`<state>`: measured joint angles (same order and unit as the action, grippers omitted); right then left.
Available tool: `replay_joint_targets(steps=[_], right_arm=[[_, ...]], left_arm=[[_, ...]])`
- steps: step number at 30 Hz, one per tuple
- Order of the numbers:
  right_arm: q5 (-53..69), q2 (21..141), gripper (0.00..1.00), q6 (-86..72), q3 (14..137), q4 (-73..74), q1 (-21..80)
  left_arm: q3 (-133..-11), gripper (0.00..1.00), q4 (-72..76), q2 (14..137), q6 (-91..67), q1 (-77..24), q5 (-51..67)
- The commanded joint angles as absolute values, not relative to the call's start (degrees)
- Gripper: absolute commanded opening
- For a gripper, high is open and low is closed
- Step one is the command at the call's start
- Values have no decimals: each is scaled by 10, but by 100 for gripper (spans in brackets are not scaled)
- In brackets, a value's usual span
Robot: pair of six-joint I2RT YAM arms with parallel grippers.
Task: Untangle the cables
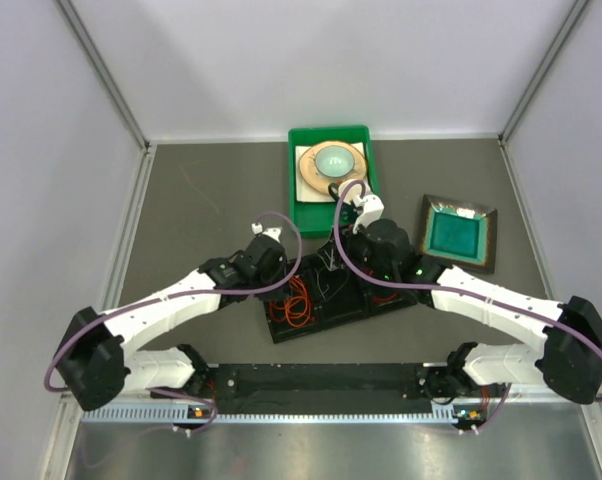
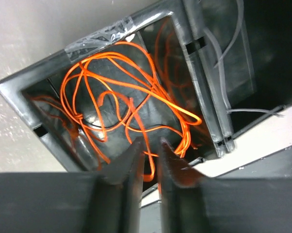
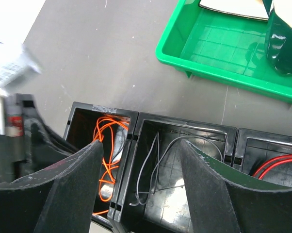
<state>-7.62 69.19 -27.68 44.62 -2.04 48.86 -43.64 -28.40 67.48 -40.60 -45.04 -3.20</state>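
A black three-compartment tray (image 1: 311,322) lies mid-table. The orange cable (image 2: 121,87) is a tangled coil in its left compartment (image 1: 295,300). The pale grey cable (image 3: 153,165) lies loose in the middle compartment. The red cable (image 3: 277,162) shows in the right compartment. My left gripper (image 2: 150,141) hangs over the left compartment, its jaws nearly together with an orange strand rising between them. My right gripper (image 3: 141,143) is wide open and empty above the middle compartment, over the grey cable.
A green bin (image 1: 306,205) holding a round dish stands behind the tray; it also shows in the right wrist view (image 3: 219,48). A dark square plate (image 1: 459,232) with a teal centre sits at the right. Grey walls enclose the table.
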Motion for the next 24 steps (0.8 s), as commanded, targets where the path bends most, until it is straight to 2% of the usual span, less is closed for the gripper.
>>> replay_joint_targets(steps=[1, 3, 5, 11, 16, 17, 18, 20, 24], right_arm=[[-84, 684, 66, -279, 447, -30, 483], [-97, 678, 68, -275, 446, -26, 483], [-109, 675, 71, -269, 446, -18, 483], [-173, 652, 81, -222, 469, 32, 454], [-275, 635, 87, -149, 502, 85, 411], [-289, 628, 90, -144, 505, 94, 390], [-294, 626, 92, -137, 515, 104, 372], [-288, 629, 99, -160, 538, 168, 294], [-189, 628, 99, -221, 555, 219, 173]], left_arm=[[-469, 44, -269, 693, -402, -455, -36], [-486, 53, -274, 688, -392, -455, -40], [-499, 56, -285, 679, -384, -455, -47], [-561, 54, -317, 651, -364, -455, -111], [-594, 55, -315, 629, -345, -444, -177], [-600, 58, -326, 635, -338, -440, -203], [-613, 65, -332, 639, -335, -436, -213], [-627, 67, -342, 656, -327, -411, -205], [-635, 75, -325, 665, -326, -328, -118]])
